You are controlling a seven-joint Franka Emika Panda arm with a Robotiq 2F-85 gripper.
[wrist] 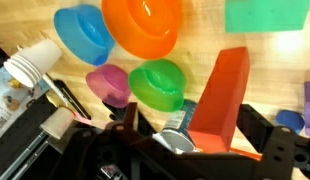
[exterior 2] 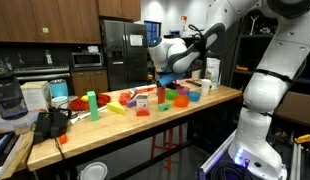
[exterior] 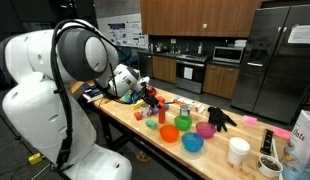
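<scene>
I am hovering the gripper [wrist: 195,140] low over the wooden table [wrist: 280,65] with its jaws spread wide and nothing between them clamped. In the wrist view I am looking obliquely down at an orange-red block [wrist: 220,95], which is standing on the table between the two dark fingers and closer to one finger than the other. I judge this to be the approach: lined up roughly, not yet gripping.

Just beyond the block a green bowl [wrist: 158,83] is sitting close by, with a purple bowl [wrist: 108,82] beside it, and an orange bowl [wrist: 143,25] and a blue bowl [wrist: 80,32] further out. A stack of paper cups [wrist: 30,62] is standing off to the side.

Any grasp from here is calling for a small sideways correction to centre the block, then a short straight descent, taking care that the outer finger is not nudging the green bowl.
</scene>
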